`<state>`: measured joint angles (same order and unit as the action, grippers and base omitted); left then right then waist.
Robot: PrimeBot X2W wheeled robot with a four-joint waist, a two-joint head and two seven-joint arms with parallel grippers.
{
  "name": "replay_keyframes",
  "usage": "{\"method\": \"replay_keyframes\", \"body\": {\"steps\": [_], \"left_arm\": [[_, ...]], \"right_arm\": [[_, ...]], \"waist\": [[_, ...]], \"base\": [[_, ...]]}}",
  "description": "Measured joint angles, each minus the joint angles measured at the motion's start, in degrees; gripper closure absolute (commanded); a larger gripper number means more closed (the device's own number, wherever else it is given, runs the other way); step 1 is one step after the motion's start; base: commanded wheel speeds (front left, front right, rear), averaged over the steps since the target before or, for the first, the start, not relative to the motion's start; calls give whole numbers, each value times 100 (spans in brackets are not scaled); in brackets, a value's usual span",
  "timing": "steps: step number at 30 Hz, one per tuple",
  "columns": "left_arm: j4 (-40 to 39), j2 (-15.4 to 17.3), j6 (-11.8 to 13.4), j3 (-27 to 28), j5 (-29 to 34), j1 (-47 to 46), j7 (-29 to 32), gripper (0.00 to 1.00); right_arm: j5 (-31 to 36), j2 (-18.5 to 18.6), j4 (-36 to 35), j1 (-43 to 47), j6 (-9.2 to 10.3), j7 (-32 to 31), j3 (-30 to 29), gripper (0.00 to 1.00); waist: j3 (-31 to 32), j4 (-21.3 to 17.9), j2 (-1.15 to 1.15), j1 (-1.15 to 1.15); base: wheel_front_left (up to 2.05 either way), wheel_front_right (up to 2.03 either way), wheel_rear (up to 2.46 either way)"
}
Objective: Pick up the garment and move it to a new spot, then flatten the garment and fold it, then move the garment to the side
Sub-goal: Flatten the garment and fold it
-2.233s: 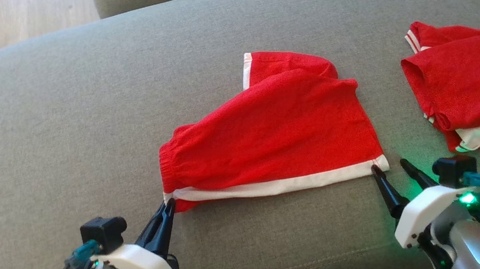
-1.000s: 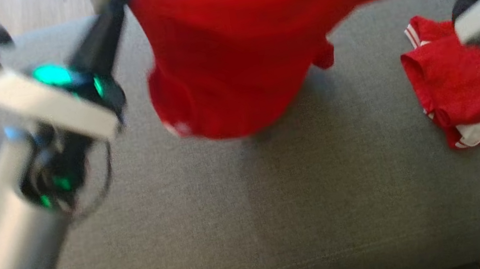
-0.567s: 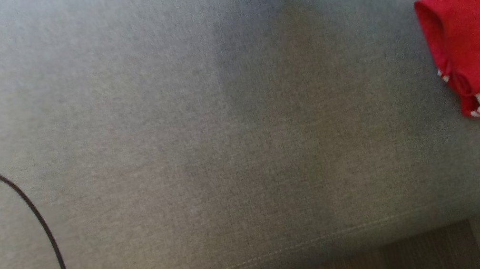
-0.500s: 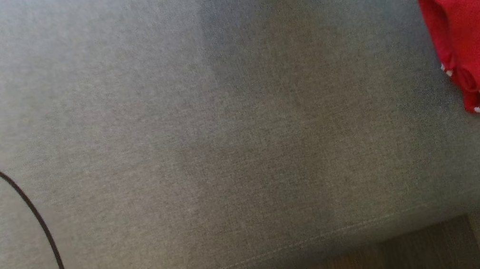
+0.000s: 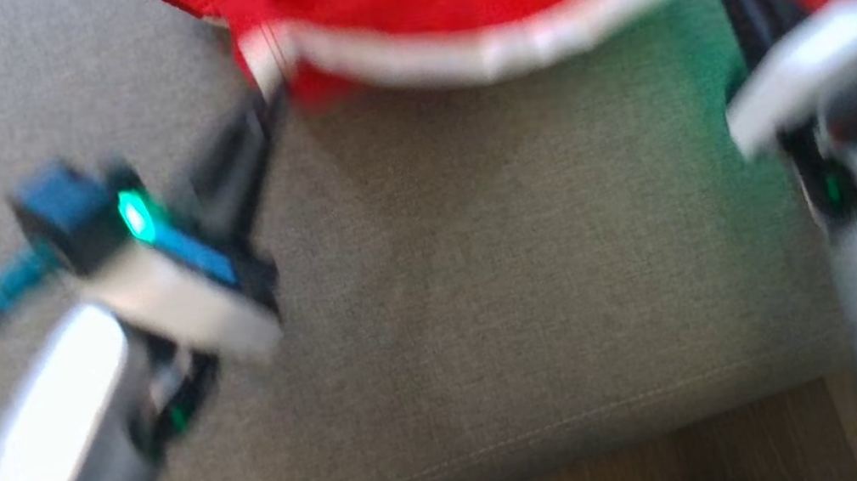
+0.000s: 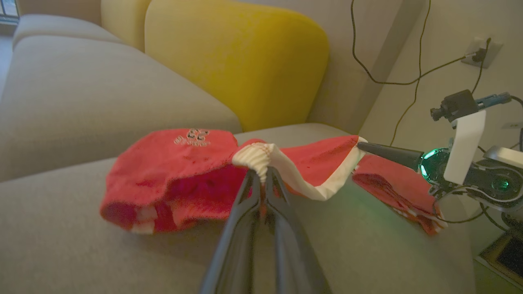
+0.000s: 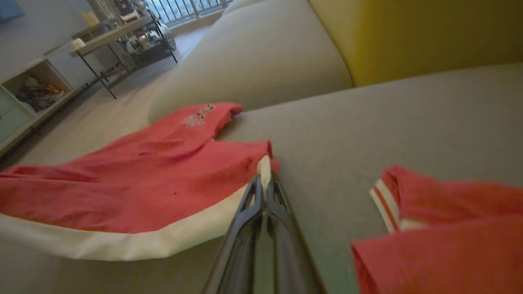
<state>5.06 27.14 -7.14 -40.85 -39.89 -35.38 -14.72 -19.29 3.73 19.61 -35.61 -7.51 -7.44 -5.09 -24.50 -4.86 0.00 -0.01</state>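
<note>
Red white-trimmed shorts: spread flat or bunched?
Bunched: red white-trimmed shorts lie rumpled on grey sofa, hem pinched by left end effector and right end effector.

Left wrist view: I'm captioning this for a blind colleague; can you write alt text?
The left gripper, shut, pinches a white-trimmed corner of red shorts resting on a grey sofa, while the right gripper pinches the far corner. A yellow cushion stands behind, and another red garment lies beyond.

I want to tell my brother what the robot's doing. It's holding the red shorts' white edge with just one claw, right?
Not one: both. In the left wrist view the left gripper pinches one end of the white edge of the red shorts and the right gripper pinches the other end.
</note>
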Motion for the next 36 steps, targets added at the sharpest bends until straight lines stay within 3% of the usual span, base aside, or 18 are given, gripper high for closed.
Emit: {"method": "replay_keyframes", "body": {"steps": [3,4,5,6,9,13,18,26,30,36], "left_arm": [[-241,175,-1,-301,49,778,0,100],[-241,175,-1,-301,49,778,0,100],[-324,243,0,-390,126,1213,0,100],[-324,243,0,-390,126,1213,0,100],[-471,299,-1,-342,253,1769,0,100],[-768,277,-37,-141,260,2248,0,100],[-999,220,-38,-116,409,2637,0,100],[-832,-274,-36,-187,94,2560,0,100],[-512,-668,-36,-322,-508,2163,0,100],[-172,-927,-36,-294,-1529,1640,1,100]], "right_arm": [[-8,-9,-883,1220,0,-525,-315,100],[-8,-9,-883,1220,0,-525,-315,100],[-143,-23,-1446,1951,0,-805,-612,100],[-143,-23,-1446,1951,0,-805,-612,100],[-431,-108,-2314,2991,0,-1169,-1004,100],[-988,-153,-2729,3579,0,-1249,-1234,100],[-1162,-162,-3070,3995,0,-1383,-1385,100],[-1852,-164,-2821,3401,0,-1991,-1584,100],[-1883,-162,-2180,2317,0,-2466,-1928,100],[-1397,-155,-1352,636,0,-2966,-2146,100]], "waist": [[147,10,0,0],[147,10,0,0],[254,26,0,0],[254,26,0,0],[470,62,0,0],[666,92,0,0],[798,205,0,0],[773,443,0,0],[631,614,0,0],[376,817,0,1]], "base": [[0,0,0],[0,0,0],[0,0,0],[0,0,0],[0,0,0],[0,0,0],[0,0,0],[0,0,0],[0,0,0],[0,0,0]]}}
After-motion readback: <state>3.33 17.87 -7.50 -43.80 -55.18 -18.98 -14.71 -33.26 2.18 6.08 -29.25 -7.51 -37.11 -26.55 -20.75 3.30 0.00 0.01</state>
